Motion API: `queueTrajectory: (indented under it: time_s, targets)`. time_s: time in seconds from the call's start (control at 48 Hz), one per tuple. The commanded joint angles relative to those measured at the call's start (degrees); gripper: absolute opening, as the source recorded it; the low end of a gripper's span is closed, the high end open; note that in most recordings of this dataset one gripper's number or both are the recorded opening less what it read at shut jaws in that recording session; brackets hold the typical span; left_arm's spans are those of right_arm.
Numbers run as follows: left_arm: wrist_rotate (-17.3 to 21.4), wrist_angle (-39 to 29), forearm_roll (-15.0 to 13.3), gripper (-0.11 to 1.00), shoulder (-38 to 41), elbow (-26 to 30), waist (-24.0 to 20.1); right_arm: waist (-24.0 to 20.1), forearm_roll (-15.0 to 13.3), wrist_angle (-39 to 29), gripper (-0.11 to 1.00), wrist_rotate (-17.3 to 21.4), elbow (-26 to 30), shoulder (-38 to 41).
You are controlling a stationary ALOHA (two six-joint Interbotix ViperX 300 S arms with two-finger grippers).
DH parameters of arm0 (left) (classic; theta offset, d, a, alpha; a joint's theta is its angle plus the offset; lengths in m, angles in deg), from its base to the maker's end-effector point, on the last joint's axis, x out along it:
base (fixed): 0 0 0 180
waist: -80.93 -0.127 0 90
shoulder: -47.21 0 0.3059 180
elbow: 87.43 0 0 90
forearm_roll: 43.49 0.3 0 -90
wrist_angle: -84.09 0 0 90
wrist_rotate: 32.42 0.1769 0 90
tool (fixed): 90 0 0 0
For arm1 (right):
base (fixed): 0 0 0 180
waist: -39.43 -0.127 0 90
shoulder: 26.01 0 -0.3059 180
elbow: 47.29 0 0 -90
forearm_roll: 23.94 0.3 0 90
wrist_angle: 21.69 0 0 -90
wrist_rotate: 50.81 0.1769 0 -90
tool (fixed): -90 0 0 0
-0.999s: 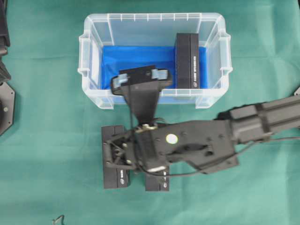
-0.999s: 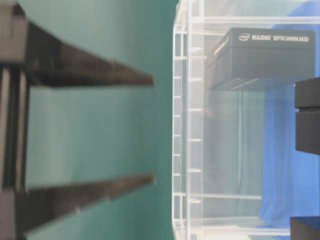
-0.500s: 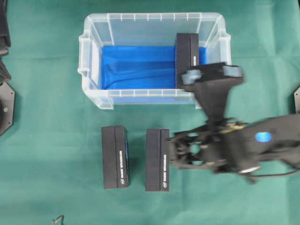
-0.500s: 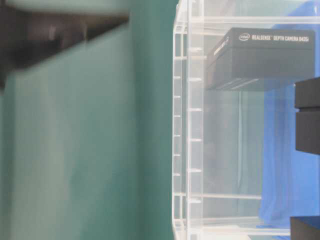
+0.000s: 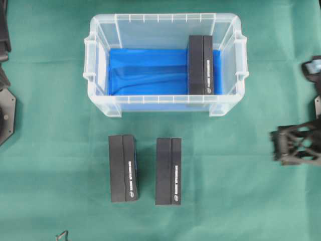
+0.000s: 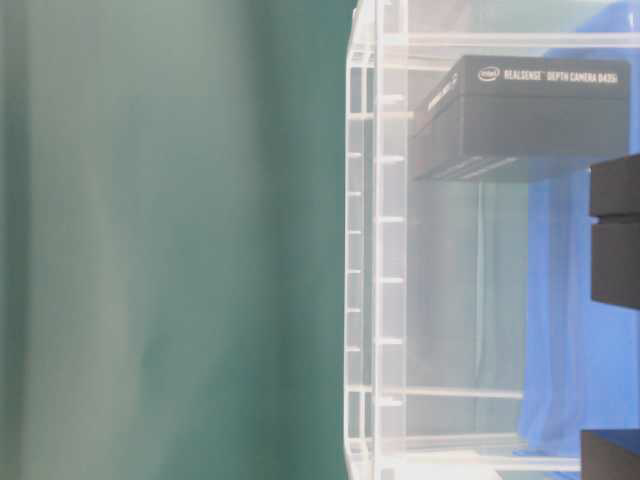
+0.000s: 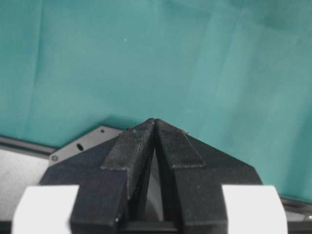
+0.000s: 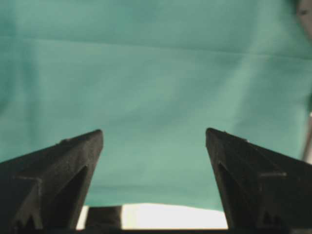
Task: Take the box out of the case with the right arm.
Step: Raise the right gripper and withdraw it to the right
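1. Box stands on edge inside the case, against its right end, on the blue sheet
2. Table-level view alone reads its label: "intel REALSENSE DEPTH CAMERA D435i"
3. Two black boxes lie on the green cloth, outside the case
4. Right gripper: jaws wide apart, empty, over cloth
5. Left gripper: jaws clenched, empty

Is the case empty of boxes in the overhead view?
No, one black box stands at the right end inside the case.
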Motion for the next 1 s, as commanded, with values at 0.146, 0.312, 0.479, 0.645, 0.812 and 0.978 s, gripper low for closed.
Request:
queueTrajectory:
  time_s: [0.146,0.312,0.479,0.645,0.812,0.978]
  targets:
    - [0.0,0.3,0.1,0.11,0.1,-0.2,0.1,-0.7,-0.4,-1.9,0.9,-0.4,-1.2,-3.3]
    - [0.1,0.3,0.1,0.11,0.3,-0.7,0.1,-0.4,-2.8,-2.1,0.9,-0.9,-1.4,-3.4]
    - [0.3,0.3,0.1,0.11,0.1,-1.0,0.1,4.4,-6.2,-2.1,0.9,-4.5,-2.4,-5.1]
    - [0.4,0.3,0.2,0.11,-0.1,-1.1,0.1,13.8,-6.2,-1.9,0.89,-14.2,-4.0,-7.3]
    - [0.3,0.5,0.1,0.11,-0.1,-1.1,0.1,25.2,-6.2,-1.1,0.89,-26.0,-4.5,-8.1]
    - [0.3,1.0,0.1,0.11,0.0,-1.1,0.1,35.5,-6.0,2.0,0.89,-36.6,-4.8,-8.0]
